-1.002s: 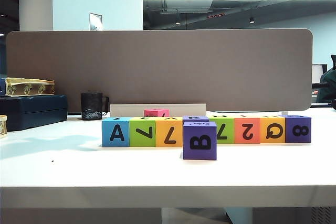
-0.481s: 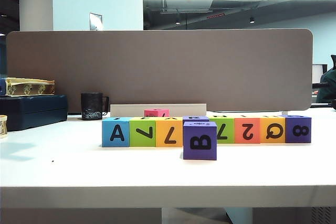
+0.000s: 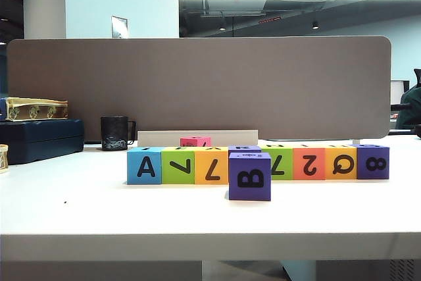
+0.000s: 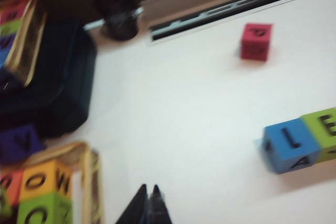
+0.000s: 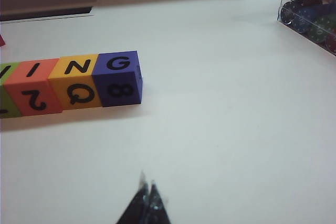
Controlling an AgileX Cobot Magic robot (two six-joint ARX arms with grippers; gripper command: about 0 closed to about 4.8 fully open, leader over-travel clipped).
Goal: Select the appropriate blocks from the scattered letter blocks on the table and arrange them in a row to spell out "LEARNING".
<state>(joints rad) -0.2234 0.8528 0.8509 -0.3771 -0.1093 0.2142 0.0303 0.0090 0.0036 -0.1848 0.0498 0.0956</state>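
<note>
— Where are the letter blocks (image 3: pixel 258 163)?
— In a row across the white table (image 3: pixel 197 218); a purple B block (image 3: pixel 250 176) stands at six o'clock of the row's middle, a pink block (image 3: pixel 195 141) at twelve o'clock behind.
— And the hands?
— Left hand (image 4: pixel 148 199) and right hand (image 5: pixel 147 190) both closed, empty, above the table.

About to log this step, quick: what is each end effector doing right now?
Left end effector: closed, holding nothing, above the table.
Right end effector: closed, holding nothing, above the table near the purple block.
</note>
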